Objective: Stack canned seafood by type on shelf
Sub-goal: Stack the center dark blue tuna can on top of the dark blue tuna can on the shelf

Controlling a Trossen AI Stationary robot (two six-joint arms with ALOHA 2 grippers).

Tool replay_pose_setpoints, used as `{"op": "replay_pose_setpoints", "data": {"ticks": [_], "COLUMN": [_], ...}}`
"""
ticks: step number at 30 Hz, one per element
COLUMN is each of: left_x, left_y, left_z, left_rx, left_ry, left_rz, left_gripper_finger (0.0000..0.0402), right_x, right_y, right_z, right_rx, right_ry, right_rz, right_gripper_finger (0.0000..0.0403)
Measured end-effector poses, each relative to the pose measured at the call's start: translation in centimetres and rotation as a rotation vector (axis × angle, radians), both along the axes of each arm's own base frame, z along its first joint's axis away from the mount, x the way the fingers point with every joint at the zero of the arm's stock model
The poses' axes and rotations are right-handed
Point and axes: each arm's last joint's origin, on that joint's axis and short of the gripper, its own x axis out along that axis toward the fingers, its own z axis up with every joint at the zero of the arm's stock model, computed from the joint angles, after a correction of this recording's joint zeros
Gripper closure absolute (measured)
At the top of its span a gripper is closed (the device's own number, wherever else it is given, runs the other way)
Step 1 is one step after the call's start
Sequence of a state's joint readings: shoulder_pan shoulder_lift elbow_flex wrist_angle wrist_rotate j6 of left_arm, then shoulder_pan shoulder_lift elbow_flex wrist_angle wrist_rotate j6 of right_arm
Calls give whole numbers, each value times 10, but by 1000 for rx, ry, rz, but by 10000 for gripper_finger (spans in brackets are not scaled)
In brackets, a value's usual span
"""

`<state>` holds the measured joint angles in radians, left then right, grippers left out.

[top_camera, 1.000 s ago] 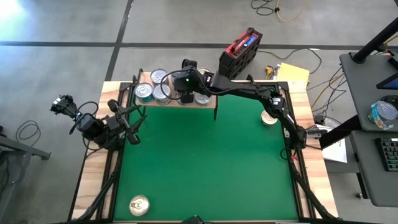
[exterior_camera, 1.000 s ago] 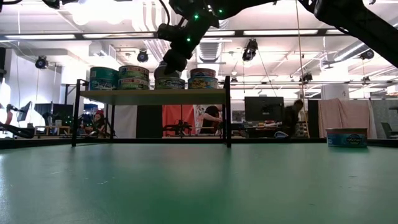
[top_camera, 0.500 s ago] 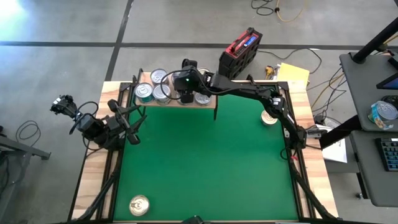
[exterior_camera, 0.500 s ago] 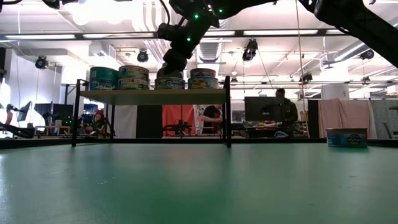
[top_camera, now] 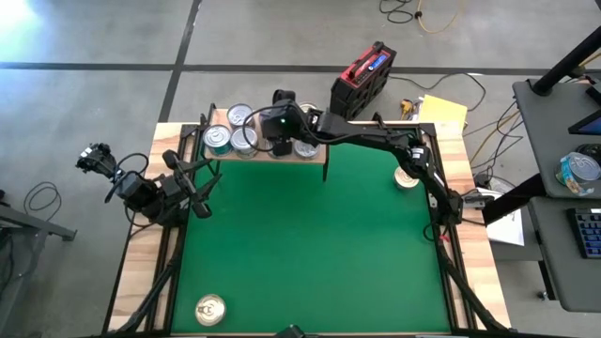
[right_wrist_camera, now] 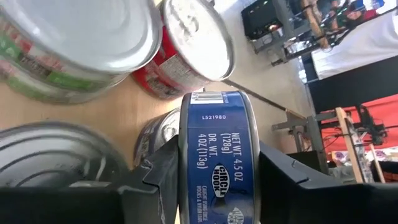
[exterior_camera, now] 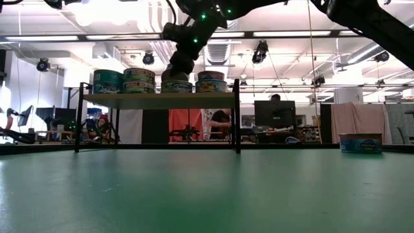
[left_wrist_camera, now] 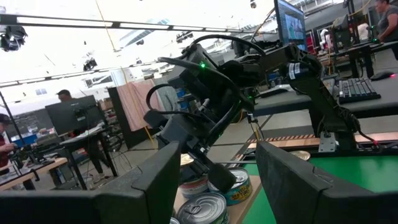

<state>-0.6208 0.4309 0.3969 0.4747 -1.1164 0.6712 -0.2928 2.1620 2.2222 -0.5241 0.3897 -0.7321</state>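
Note:
The shelf (top_camera: 317, 155) stands at the far left of the green mat, with several tins (top_camera: 230, 131) on it, some stacked two high (exterior_camera: 124, 81). My right gripper (top_camera: 280, 143) reaches over the shelf from the right and is shut on a blue-labelled tin (right_wrist_camera: 217, 155). That tin hangs over a silver-topped tin (right_wrist_camera: 154, 134) on the board; I cannot tell whether they touch. My left gripper (left_wrist_camera: 217, 168) waits open at the table's left edge (top_camera: 192, 192), with nothing between its fingers. My right gripper pinches the blue tin between its two fingers (right_wrist_camera: 160, 177), one on each flat face (right_wrist_camera: 182, 163), so the labelled side wall faces the wrist camera. The fingers come from the table's right, slanting down over the shelf.
A gold-topped tin (top_camera: 209, 309) lies at the mat's near left corner. Another tin (top_camera: 406, 176) stands by the mat's right edge and shows teal-sided in the low view (exterior_camera: 360, 143). The shelf's black legs (exterior_camera: 236, 116) stand on the mat. The middle of the mat (top_camera: 310, 244) is bare.

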Motion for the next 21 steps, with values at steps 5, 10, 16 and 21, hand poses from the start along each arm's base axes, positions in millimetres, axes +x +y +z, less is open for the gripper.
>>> {"op": "replay_pose_setpoints", "data": {"ticks": [5,10,16,21], "left_x": [0,0,0,0], "left_y": [0,0,0,0], "left_z": [0,0,0,0], "left_rx": [0,0,0,2], "left_ry": [0,0,1,4], "left_rz": [0,0,0,0], "left_gripper_finger": [208,208,208,208], "right_x": [2,2,2,3], "right_y": [0,-1,-3,-5], "right_z": [3,2,1,-3], "right_rx": [-19,-4,-5,-9], "right_ry": [-29,-29,-35,-24], "right_rz": [8,30,26,26], "right_gripper_finger": [257,261,255,262]}}
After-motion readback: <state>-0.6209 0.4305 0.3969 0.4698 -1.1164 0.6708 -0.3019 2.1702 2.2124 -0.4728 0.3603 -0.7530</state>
